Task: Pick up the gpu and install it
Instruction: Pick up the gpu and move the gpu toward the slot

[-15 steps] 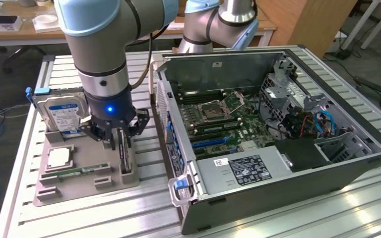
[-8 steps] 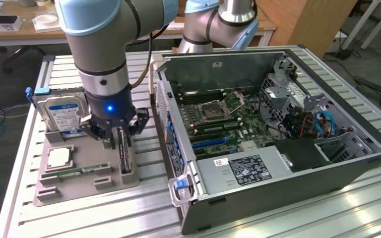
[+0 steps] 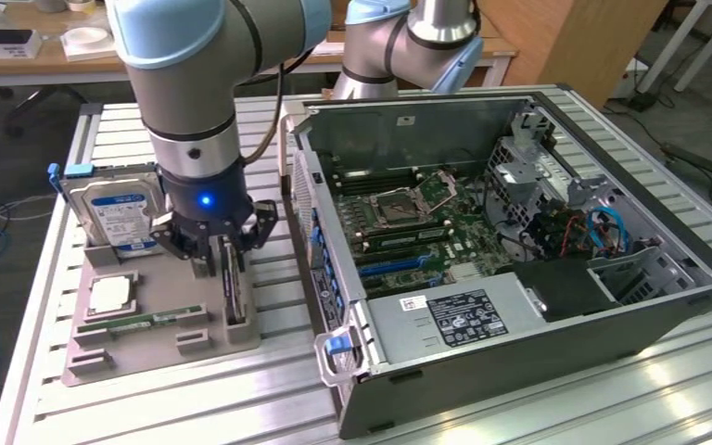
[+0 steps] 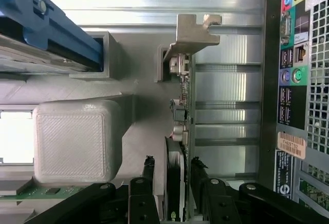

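— Well, what was the gripper point(image 3: 223, 271) doing?

— It sat low over the gpu point(image 3: 234, 301), jaws astride the card, one finger to each face. In the wrist view a sliver of grey showed between one of the fingers point(image 4: 149, 183) and the card's black cooler. So the jaws were narrow but not closed, and nothing was held.

— And the card itself?

— On edge in its slot in the grey holder point(image 3: 146, 350), with its silver bracket point(image 4: 198, 31) at the end away from the gripper.

— What crowded it?

— The case point(image 3: 492, 371) stood just beside the holder, on the exterior view's right, side open and board point(image 3: 418, 232) showing. Its port panel point(image 4: 293, 95) ran alongside the card. The drive point(image 3: 115, 213) stood upright at the holder's far end, toward the exterior view's left of the gripper, near it but apart. A raised grey block point(image 4: 77, 142) of the holder sat beside the slot.

— The count?

— One gpu, one drive, one cpu point(image 3: 111, 295) lying flat, one memory stick point(image 3: 146, 322) lying in front of it, one holder and one case. All were on the slatted metal table point(image 3: 208, 408).

— And the arm's pose?

— The arm point(image 3: 189, 120) stood vertical over the holder, wrist straight, tool pointing down. A blue light point(image 3: 204, 198) glowed just above the gripper.
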Tool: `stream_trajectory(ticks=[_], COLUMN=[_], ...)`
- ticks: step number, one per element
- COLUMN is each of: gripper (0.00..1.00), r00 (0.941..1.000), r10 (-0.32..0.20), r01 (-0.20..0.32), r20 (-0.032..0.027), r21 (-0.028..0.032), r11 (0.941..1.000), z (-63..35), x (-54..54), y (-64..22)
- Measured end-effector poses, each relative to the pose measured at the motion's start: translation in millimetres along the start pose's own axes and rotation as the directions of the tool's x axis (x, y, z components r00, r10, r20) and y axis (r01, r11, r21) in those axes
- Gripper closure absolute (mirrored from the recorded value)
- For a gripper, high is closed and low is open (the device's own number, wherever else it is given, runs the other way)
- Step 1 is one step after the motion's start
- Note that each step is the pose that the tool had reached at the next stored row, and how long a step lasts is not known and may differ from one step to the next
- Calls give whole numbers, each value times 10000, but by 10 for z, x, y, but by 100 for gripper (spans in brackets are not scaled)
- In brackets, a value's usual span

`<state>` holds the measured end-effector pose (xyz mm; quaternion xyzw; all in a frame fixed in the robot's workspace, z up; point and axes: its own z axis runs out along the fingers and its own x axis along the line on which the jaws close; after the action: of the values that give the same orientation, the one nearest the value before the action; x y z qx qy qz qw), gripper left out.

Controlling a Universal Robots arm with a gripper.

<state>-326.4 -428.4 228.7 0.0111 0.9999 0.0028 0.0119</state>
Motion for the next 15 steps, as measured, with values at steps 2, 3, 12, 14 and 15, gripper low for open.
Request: stream_trajectory(ticks=[2, 3, 12, 14, 15], gripper=[58, 58, 60, 66, 73], r00=[10000, 10000, 10000, 10000, 10000], r10=[3, 2, 2, 2, 2], r01=[-3, -2, -2, -2, -2], r20=[-2, -2, -2, -2, -2], r21=[2, 2, 1, 2, 2], r11=[10000, 10000, 10000, 10000, 10000], z=[36, 36, 37, 36, 37], x=[2, 2, 2, 2, 2], y=[1, 1, 1, 1, 1])
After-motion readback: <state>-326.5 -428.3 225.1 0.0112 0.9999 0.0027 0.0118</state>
